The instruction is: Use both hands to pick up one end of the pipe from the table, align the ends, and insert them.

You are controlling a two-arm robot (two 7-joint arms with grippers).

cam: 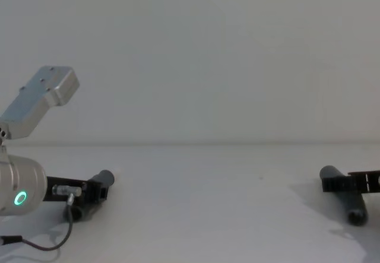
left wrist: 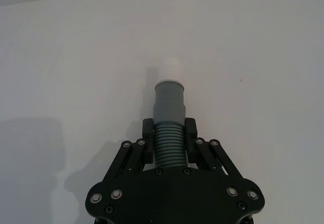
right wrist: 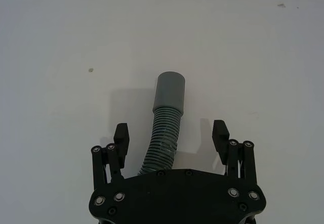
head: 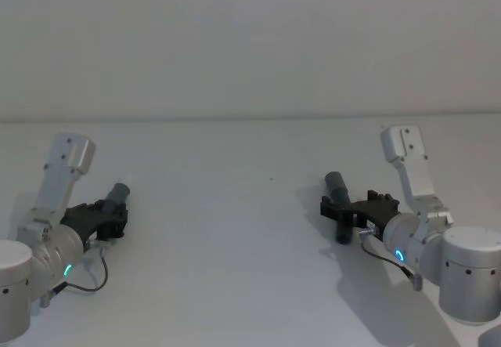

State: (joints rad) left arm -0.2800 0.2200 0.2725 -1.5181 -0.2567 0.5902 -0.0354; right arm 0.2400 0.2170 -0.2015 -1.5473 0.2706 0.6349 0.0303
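Black plastic left gripper (left wrist: 168, 131) clamps the white-tipped dark grey corrugated hose (left wrist: 168, 100) at the left of the matte white table (head: 235, 253), tip forward for mating; right gripper (right wrist: 170, 134), jaws apart, straddles the grey-cuffed hose (right wrist: 169, 91) lying right, apparently pre-grasp.

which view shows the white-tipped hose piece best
The left wrist view: the white-tipped hose piece sits centred, clamped in the left end effector, tip clear. Head view shows it small; chest view, side-on and dark.
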